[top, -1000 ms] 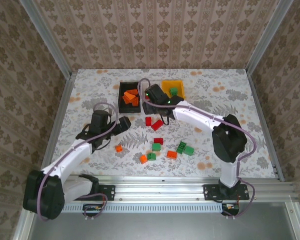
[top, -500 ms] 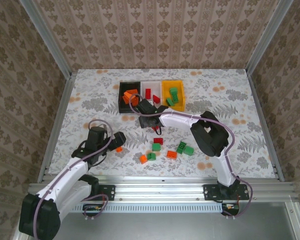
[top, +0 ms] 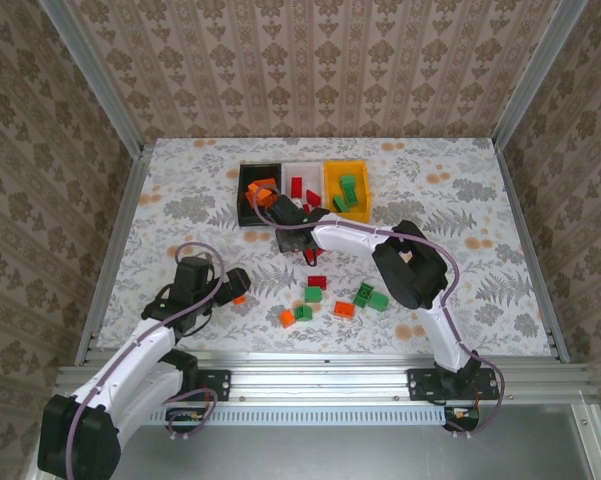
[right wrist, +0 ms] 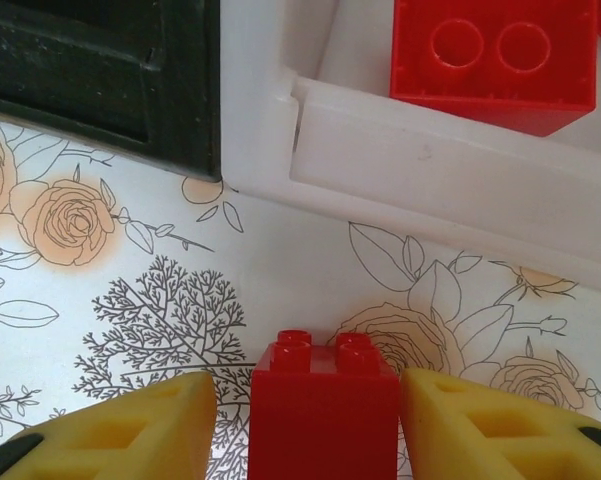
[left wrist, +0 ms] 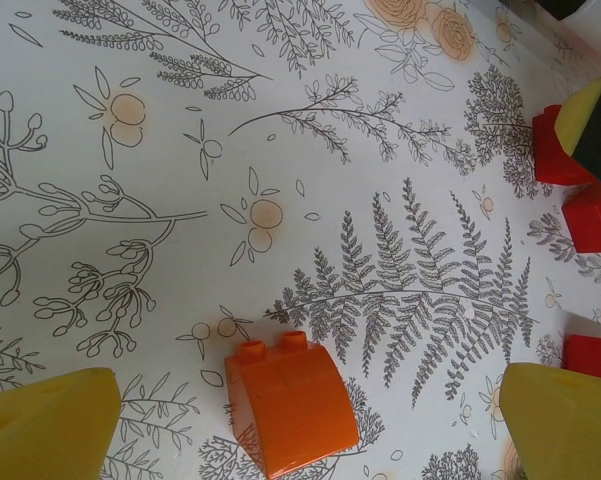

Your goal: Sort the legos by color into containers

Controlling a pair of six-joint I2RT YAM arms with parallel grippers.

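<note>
My left gripper point(left wrist: 305, 420) is open and low over the table, its yellow fingertips point(left wrist: 45, 425) wide either side of a curved orange lego point(left wrist: 290, 405) that lies flat; from above this gripper point(top: 235, 285) sits by that lego point(top: 239, 298). My right gripper point(right wrist: 310, 420) straddles an upright red lego point(right wrist: 323, 410) on the table. The right pad is against the lego and a narrow gap shows on the left. It stands just in front of the white container point(right wrist: 430, 170), which holds a red lego point(right wrist: 492, 55). The black point(top: 242, 195), white point(top: 302, 166) and yellow point(top: 346, 164) containers stand in a row.
Loose legos lie in front of the right arm: a red one point(top: 318, 282), green ones point(top: 313, 294) point(top: 379, 300), orange ones point(top: 287, 318) point(top: 344, 309). More red legos point(left wrist: 592, 215) sit at the right edge of the left wrist view. The black container's corner point(right wrist: 100, 80) is close to my right gripper.
The right gripper came down from over the containers to the table and narrowed around a red lego. The left gripper drew back and lowered over the orange lego, staying wide open.
</note>
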